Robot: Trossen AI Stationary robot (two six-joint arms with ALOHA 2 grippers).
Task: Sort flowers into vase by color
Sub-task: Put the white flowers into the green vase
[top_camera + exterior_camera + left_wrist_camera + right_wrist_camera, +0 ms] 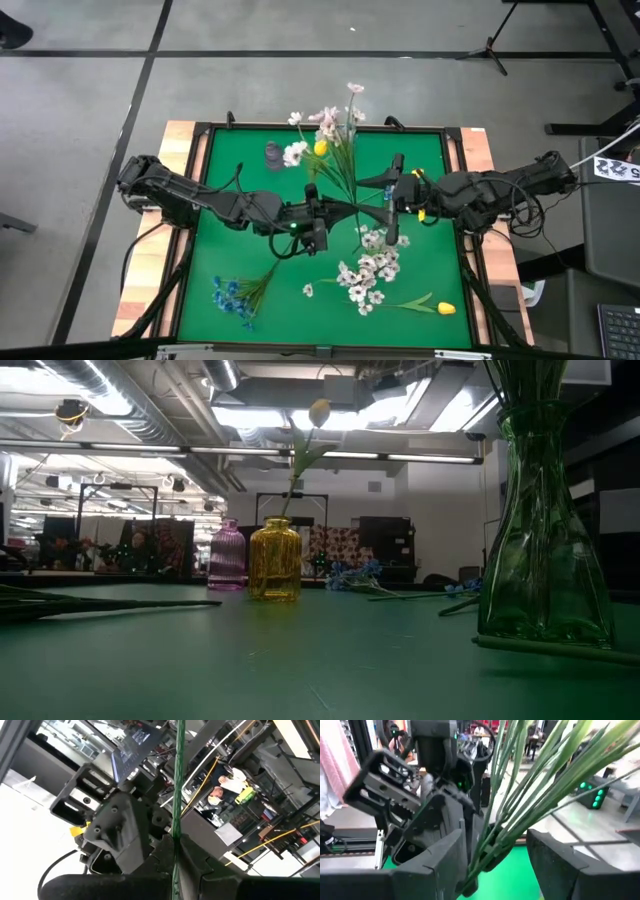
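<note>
A bunch of white and pale pink blossoms (335, 122) stands on long green stems (520, 785) over the table's middle. A tall green glass vase (540, 530) holds stems. My left gripper (176, 842) reaches in from the left (322, 222) and is shut on one thin stem. My right gripper (495, 865) comes from the right (394, 205). It is open, with a finger on either side of the stem bunch. A yellow vase (275, 562) holds a yellow tulip (318, 410). A purple vase (227, 555) stands beside it. My left gripper pinches a single thin green stem (176, 815) between its two fingers, which lie across it. The stem runs straight on past the fingertips. Which flower it belongs to is hidden by the arms.
Loose white sprigs (368, 270) lie on the green mat near the middle. A blue sprig (235, 295) lies at the near left and a yellow tulip (440, 308) at the near right. The purple vase (273, 153) and yellow vase (320, 148) stand toward the far edge.
</note>
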